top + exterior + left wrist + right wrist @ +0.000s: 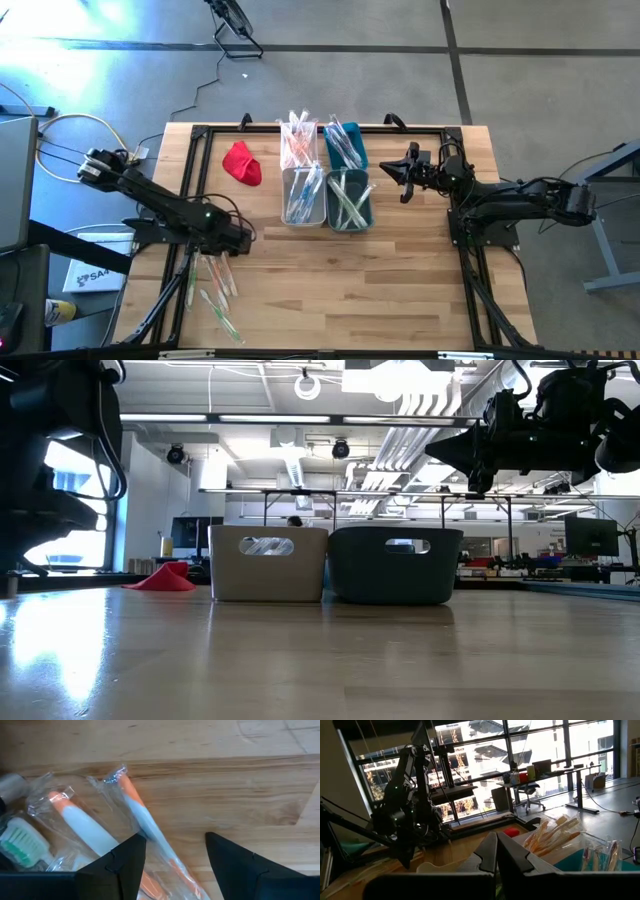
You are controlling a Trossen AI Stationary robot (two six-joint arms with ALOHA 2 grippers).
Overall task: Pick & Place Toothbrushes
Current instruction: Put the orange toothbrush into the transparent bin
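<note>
So the left gripper (175, 865) is down low over the loose toothbrushes (212, 285) near the table's (400, 290) front-left corner, fingers spread wide with nothing in them yet. An orange-and-white brush (150, 827) in its wrapper runs right between them. I'd drop straight down, keep the handle centred and pinch the handle itself, not just the crinkly plastic, or it'll slip. The right gripper (388, 170) hangs shut and empty beside the bins (325, 195).
</note>
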